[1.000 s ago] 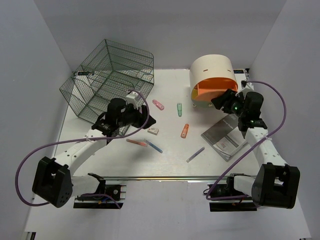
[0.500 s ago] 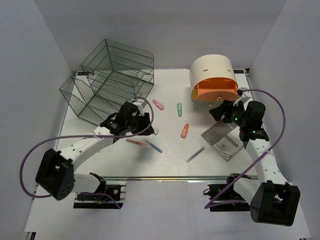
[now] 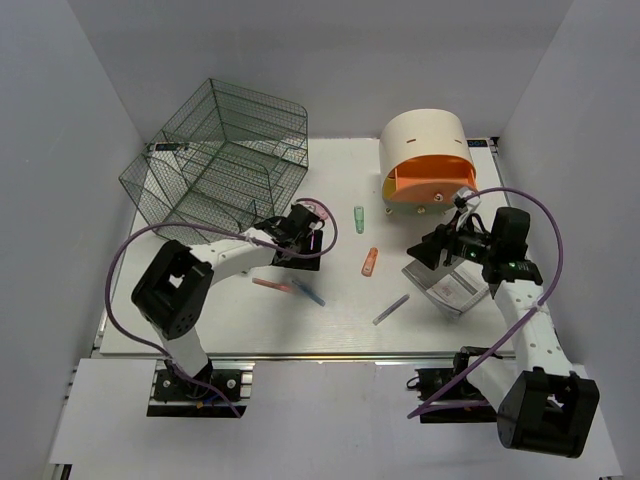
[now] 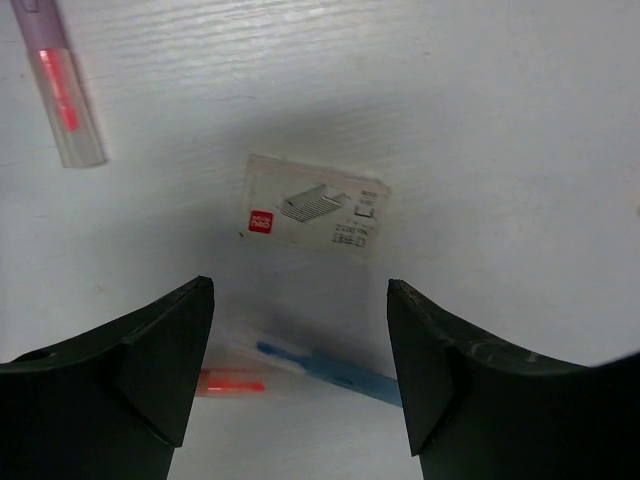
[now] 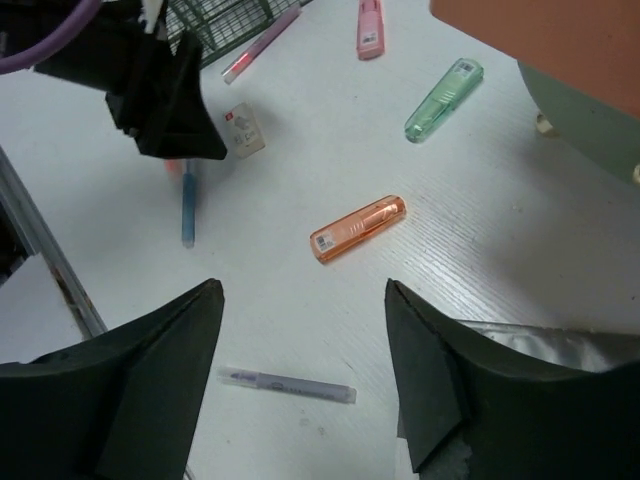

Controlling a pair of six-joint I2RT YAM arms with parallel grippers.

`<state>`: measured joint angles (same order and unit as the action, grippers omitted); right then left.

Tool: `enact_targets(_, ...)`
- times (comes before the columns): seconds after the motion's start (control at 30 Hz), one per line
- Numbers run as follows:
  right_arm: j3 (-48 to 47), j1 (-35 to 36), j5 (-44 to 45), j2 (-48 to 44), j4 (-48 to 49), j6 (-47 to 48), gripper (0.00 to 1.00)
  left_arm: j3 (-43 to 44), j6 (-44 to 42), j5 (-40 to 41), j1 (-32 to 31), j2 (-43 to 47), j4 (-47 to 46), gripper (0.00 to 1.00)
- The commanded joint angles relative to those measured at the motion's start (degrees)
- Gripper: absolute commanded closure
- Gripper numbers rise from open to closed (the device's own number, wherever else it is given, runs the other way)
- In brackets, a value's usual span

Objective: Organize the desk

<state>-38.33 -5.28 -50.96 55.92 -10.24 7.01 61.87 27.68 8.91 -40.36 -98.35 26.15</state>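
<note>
The fingers [image 4: 150,365] of the left gripper [image 4: 300,288] stand spread apart with nothing between them, hanging over a small white staple box [image 4: 315,215] that lies flat on the desk [image 3: 340,325]. In the left wrist view a blue pen [image 4: 330,372] and a red pen [image 4: 230,383] lie near that gripper's fingers, and a clear pen with a red core [image 4: 62,90] lies off at the upper left. The right gripper [image 5: 302,288] is likewise released and empty. In its own view it hovers above the desk with an orange capped marker [image 5: 357,230] beyond it and a purple pen [image 5: 288,384] between the finger bases. Just beside its right finger lies a silver pouch [image 5: 540,350]. Farther out in that view lie a green marker [image 5: 444,98] and a pink marker [image 5: 369,25]. The desk itself is the white tabletop filling the middle of the top external view, with a metal rail [image 3: 300,353] along its near edge. A dark wire-mesh cage [image 3: 215,160] stands tilted at its far left, and a cream-and-orange drawer box [image 3: 428,155] sits at its far right. From above, the left arm reaches in from the left towards the middle, while the right arm bends in over the silver pouch at the right side.
</note>
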Motion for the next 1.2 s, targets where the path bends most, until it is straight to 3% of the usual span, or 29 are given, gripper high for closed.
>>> enact_targets(0.0, -2.54, -0.70, -5.11, -0.46, -1.45, 3.10, 0.28, 3.08, -0.61, 5.33, -0.25, -1.05, 0.74, 0.20)
enact_targets(0.2, -2.72, -1.22, -6.26, -1.25, -1.89, 3.45, 0.21, 3.70, -4.65, 2.97, -0.25, -4.22, -2.33, 0.19)
enact_targets(0.6, -2.89, -2.10, -7.31, -1.60, -2.42, 4.07, 0.18, 5.20, -10.45, 2.52, 0.37, -7.83, -4.71, 0.22)
enact_targets(0.7, -2.89, -2.45, -7.31, -1.69, -2.42, 4.07, 0.18, 4.93, -10.81, 1.73, 0.37, -7.30, -5.06, 0.33)
enact_targets(0.77, -2.89, -2.63, -7.31, -1.61, -2.42, 4.07, 0.18, 4.84, -10.63, 0.85, 0.37, -6.51, -5.06, 0.50)
enact_targets(0.9, -2.81, -2.72, -6.96, -1.43, -2.50, 4.07, 0.21, 6.42, -9.67, -1.96, -0.16, -3.71, -3.66, 0.69)
enact_targets(1.0, -2.98, -3.16, -5.30, -1.69, -2.33, 3.54, 0.30, 8.09, -8.27, -6.52, -0.16, 0.76, -3.74, 0.76)
enact_targets(1.1, -3.25, -3.51, -3.80, -2.13, -1.98, 3.02, 0.60, 11.77, -5.99, -11.89, -0.16, 4.90, -5.66, 0.79)
enact_targets(1.13, -3.25, -3.77, -3.54, -2.31, -1.89, 3.01, 0.77, 14.31, -5.10, -12.68, -0.16, 5.44, -6.20, 0.79)
enact_targets(1.17, -3.25, -4.04, -3.10, -2.57, -1.80, 2.58, 0.84, 15.81, -4.31, -14.08, -0.16, 5.79, -6.98, 0.79)
